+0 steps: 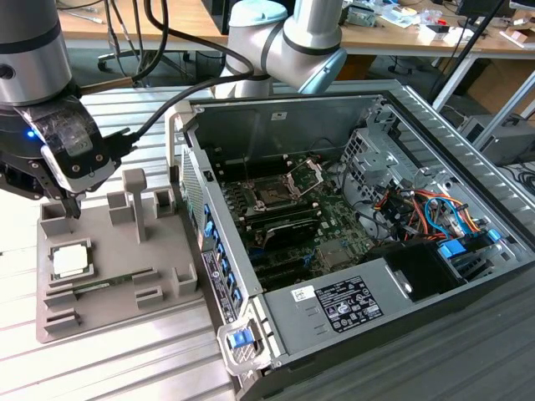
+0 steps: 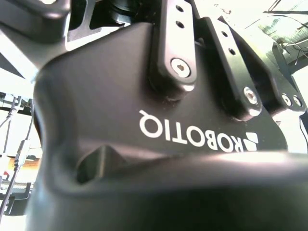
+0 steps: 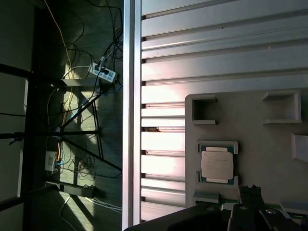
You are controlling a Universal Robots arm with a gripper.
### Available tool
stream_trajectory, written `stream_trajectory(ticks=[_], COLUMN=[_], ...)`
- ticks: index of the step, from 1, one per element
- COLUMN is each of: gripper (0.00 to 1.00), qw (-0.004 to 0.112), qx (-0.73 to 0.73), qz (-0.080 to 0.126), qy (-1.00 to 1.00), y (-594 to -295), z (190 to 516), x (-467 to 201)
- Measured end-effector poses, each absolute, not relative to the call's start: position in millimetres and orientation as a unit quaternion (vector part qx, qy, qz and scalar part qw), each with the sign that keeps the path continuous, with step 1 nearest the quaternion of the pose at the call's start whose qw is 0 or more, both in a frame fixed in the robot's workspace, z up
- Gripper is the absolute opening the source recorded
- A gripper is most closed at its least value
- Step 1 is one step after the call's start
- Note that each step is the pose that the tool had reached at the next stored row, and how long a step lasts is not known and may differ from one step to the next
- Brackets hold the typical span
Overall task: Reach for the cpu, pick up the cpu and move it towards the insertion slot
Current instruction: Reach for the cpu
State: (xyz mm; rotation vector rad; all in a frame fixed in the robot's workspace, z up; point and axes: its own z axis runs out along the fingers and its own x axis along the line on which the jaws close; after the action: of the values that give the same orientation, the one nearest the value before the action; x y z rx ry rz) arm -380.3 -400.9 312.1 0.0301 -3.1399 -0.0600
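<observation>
Hovering above the grey plastic holder tray point(image 1: 113, 246), black robot gripper point(image 1: 65, 200); clenched. Silvery square cpu point(image 1: 71, 261) lies flat in the tray, just below it and camera-ward in the exterior view; silver-framed dark insertion slot point(image 1: 272, 194) well apart, exterior view's right

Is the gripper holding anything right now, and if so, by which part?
Nothing is held: the chip lies in its gray holder, and the gripper is above it, not touching.
</observation>
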Motion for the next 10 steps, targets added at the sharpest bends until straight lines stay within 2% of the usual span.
stream_trajectory(ticks=[10], gripper=[0.11], qw=[0.0], qx=[0.01], qz=[-0.019], qy=[-1.0], y=[-400.9], z=[308.3], x=[-380.3])
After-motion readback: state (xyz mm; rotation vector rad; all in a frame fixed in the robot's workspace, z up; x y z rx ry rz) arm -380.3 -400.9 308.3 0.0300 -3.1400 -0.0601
